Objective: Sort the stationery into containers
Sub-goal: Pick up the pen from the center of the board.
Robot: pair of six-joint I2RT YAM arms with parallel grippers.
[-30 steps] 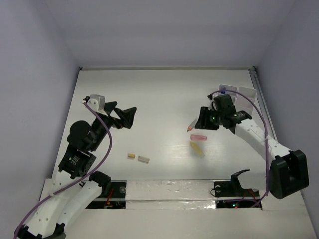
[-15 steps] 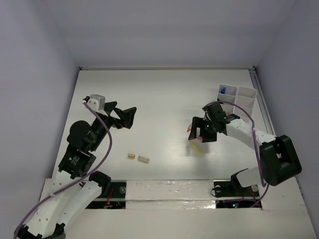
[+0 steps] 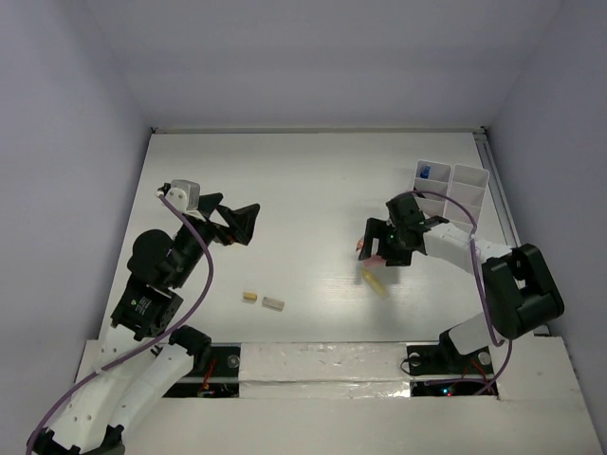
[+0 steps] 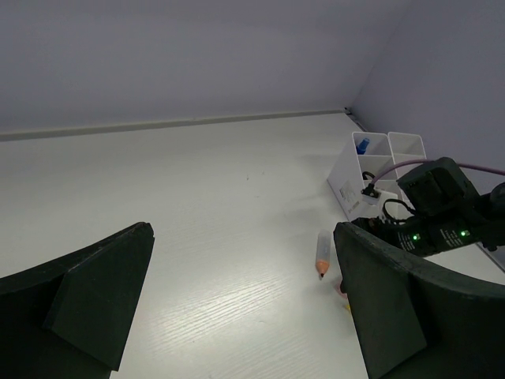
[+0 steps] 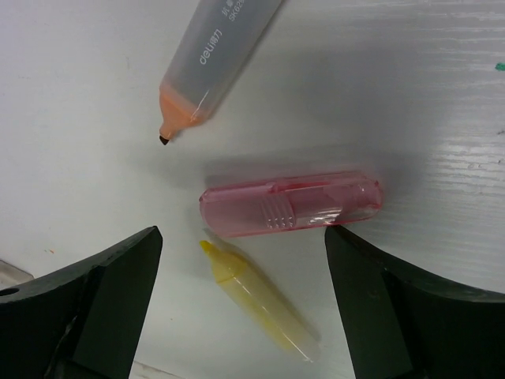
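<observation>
Three stubby markers lie together right of the table's middle. In the right wrist view they are the orange-tipped marker [image 5: 213, 63], the pink marker [image 5: 292, 204] and the yellow marker [image 5: 256, 296]. My right gripper [image 5: 241, 245] hangs low over them, open, with the pink marker just ahead of its fingertips and the yellow one between its jaws; it holds nothing. From above the right gripper [image 3: 379, 246] partly covers the pink marker [image 3: 371, 261]. My left gripper [image 3: 234, 224] stands open and empty at the left. The white containers [image 3: 453, 194] stand at the right.
A small yellow eraser [image 3: 249, 297] and a grey eraser [image 3: 273, 303] lie near the front, left of centre. A blue item [image 3: 428, 172] sits in one compartment of the containers. The table's right edge rail [image 3: 495, 180] runs just right of the containers.
The right arm has come down to the markers, and its jaws now stand wider. The left arm has not moved.
</observation>
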